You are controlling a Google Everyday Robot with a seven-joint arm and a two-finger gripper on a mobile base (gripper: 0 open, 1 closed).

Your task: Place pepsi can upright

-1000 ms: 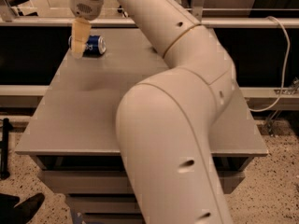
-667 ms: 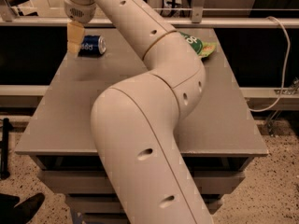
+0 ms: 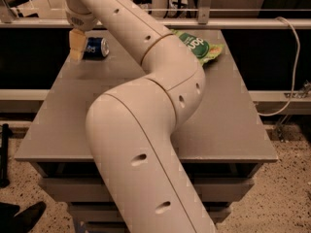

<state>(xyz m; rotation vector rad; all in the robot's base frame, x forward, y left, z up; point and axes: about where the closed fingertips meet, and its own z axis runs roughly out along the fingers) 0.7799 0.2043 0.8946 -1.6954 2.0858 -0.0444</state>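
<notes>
The pepsi can (image 3: 96,47) is dark blue with a silver end. It lies on its side at the far left of the grey table (image 3: 228,130). My gripper (image 3: 77,46) hangs down from the wrist at the can's left end, close against it and partly in front of it. I cannot tell whether it touches the can. The white arm sweeps from the lower middle up to the far left corner.
A green snack bag (image 3: 200,45) lies at the far right of the table. A metal rail (image 3: 243,22) runs behind the table. A white cable (image 3: 291,72) hangs at the right. The table's left edge is close to the gripper.
The gripper has shifted a little left and lower beside the can. The arm's elbow has swung left, uncovering the green bag. The can has not moved.
</notes>
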